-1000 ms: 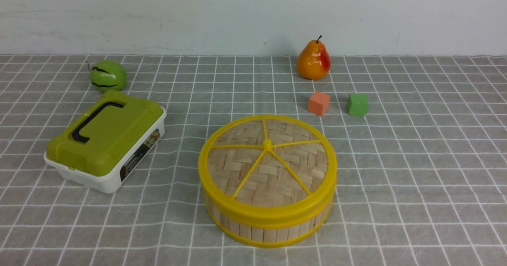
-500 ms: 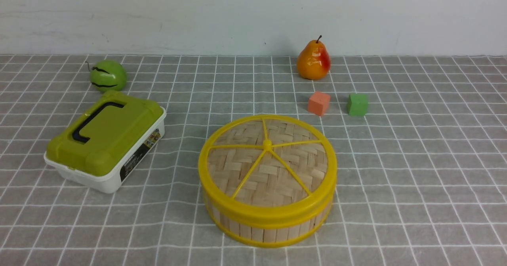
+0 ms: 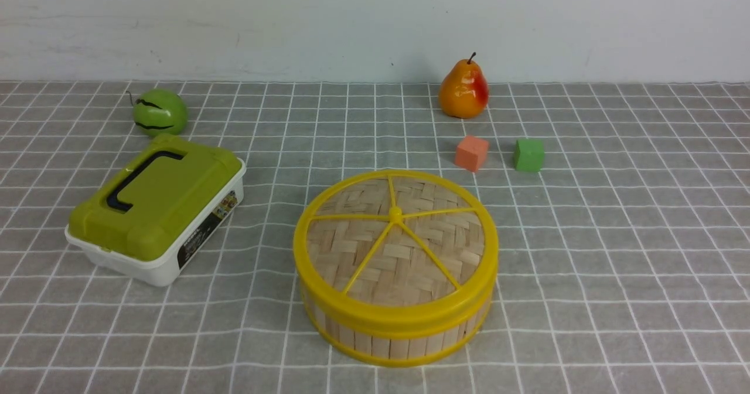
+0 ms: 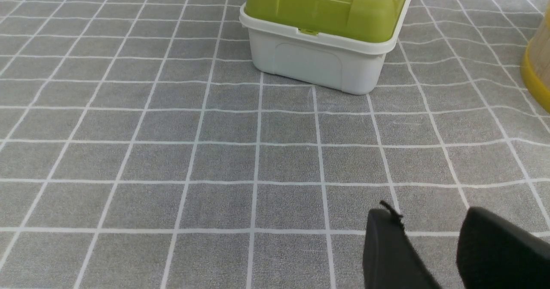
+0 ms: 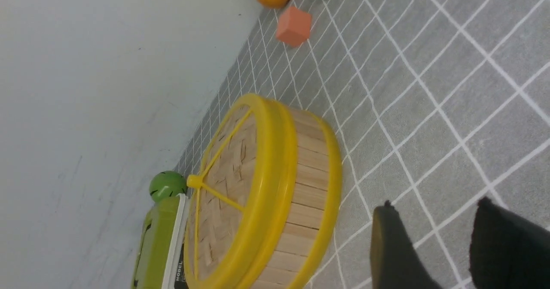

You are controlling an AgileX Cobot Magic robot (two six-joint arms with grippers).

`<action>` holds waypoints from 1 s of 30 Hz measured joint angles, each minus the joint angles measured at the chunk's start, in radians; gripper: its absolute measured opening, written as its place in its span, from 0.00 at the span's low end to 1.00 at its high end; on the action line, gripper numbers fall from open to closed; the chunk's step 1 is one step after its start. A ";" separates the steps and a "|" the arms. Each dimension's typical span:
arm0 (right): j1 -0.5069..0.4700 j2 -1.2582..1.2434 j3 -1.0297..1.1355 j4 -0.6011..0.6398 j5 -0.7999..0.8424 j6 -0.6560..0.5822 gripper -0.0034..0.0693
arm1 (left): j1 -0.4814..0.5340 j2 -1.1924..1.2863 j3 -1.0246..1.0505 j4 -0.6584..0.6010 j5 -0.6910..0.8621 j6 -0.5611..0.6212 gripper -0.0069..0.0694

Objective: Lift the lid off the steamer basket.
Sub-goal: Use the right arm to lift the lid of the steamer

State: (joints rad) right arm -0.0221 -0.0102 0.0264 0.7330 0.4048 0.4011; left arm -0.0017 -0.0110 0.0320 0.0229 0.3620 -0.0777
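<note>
Front view has neither of my tools in it, so I place things from the wrist views. Right wrist view shows my right tool (image 5: 434,207) with its fingers spread and bare gridded cloth between them. Ahead of that tool, on its left-hand side as I face the table (image 3: 615,277), sits the steamer basket (image 3: 398,348), apart from the fingers, with the lid (image 3: 351,253) resting flat on it, yellow rim over yellow rim, centre knob (image 3: 396,214) up.

Farther out from my right tool are an orange-red block (image 3: 471,153), a green block (image 3: 529,155) beside it, and a pear (image 3: 463,89) near the wall (image 3: 363,24).

Left wrist view shows my left tool (image 4: 429,211), fingers spread too, nothing between them but cloth. Ahead of it stands the white box (image 4: 300,59) with its green lid (image 3: 158,197) and dark handle (image 3: 137,180), well apart from the fingertips. Its dark side label (image 3: 208,230) reads "MODEL" in the right wrist view; the smaller print I can't make out. Beyond the box is a striped green melon (image 3: 160,112).

For moving, I have open cloth between box and basket, and a wide open stretch right of the basket toward the table's right side.
</note>
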 joint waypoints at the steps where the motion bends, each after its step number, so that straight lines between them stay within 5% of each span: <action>1: 0.000 0.000 0.000 -0.003 0.000 -0.002 0.38 | 0.000 0.000 0.000 0.000 0.000 0.000 0.40; 10: 0.000 0.000 -0.025 -0.047 0.011 -0.144 0.37 | 0.000 0.000 0.000 0.000 0.000 0.000 0.40; 15: 0.000 0.099 -0.244 -0.161 0.068 -0.288 0.23 | 0.000 0.000 0.000 0.000 0.000 0.000 0.40; 19: 0.000 0.360 -0.568 -0.323 0.248 -0.468 0.04 | 0.000 0.000 0.000 0.000 0.000 0.000 0.40; 24: 0.000 0.704 -0.941 -0.427 0.537 -0.700 0.02 | 0.000 0.000 0.000 0.000 0.000 0.000 0.40; 30: 0.057 1.007 -1.225 -0.430 0.720 -0.791 0.03 | 0.000 0.000 0.000 0.000 0.000 0.000 0.40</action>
State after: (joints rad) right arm 0.0349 0.9966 -1.1989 0.3027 1.1247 -0.3899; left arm -0.0017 -0.0110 0.0320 0.0229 0.3620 -0.0777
